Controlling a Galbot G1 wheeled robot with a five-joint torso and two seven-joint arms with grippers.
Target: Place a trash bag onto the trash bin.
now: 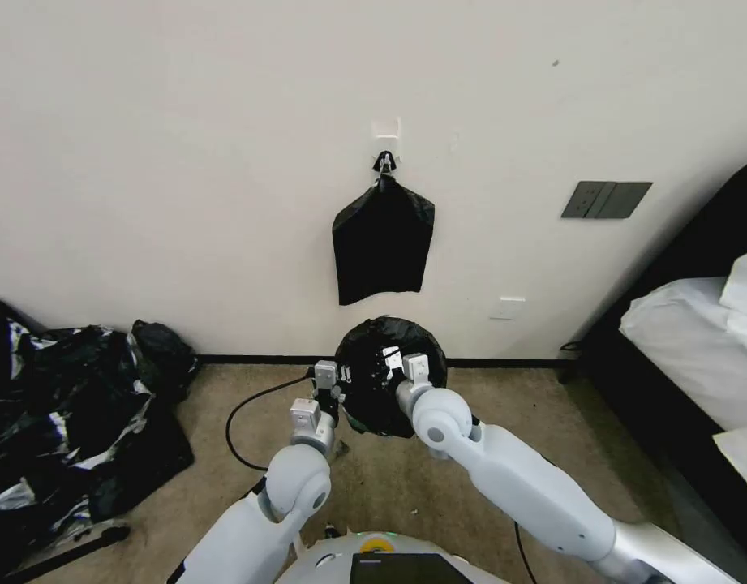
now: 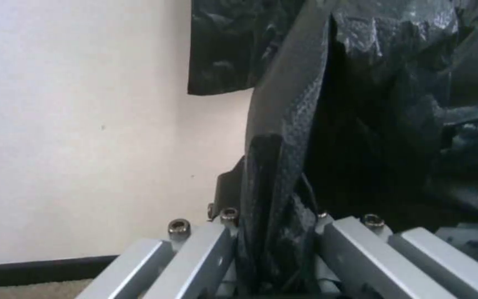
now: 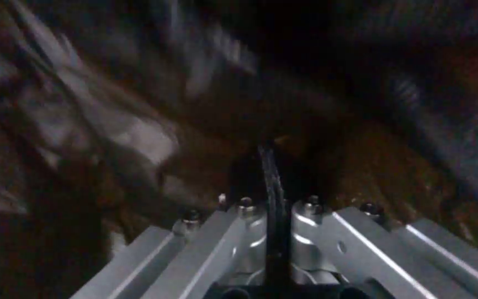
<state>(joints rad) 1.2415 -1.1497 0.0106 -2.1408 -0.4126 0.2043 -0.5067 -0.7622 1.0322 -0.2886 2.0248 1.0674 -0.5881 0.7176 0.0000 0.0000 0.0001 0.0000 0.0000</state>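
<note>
Beige carpet point(image 1: 389, 478) by a cream wall point(image 1: 186, 162). Left gripper point(image 2: 275, 232) is clamped on the trash bag point(image 1: 389, 369) at its left edge; right gripper point(image 3: 275, 195) sits inside the bag w/ fingers pressed together. Bag is draped over the trash bin, which it hides, on the floor against the wall. Flat black bundle point(image 1: 383, 243) hangs from a hook point(image 1: 384, 162) right above. Big black plastic heap point(image 1: 65, 414) lies far left, bed point(image 1: 697, 341) on the right.
</note>
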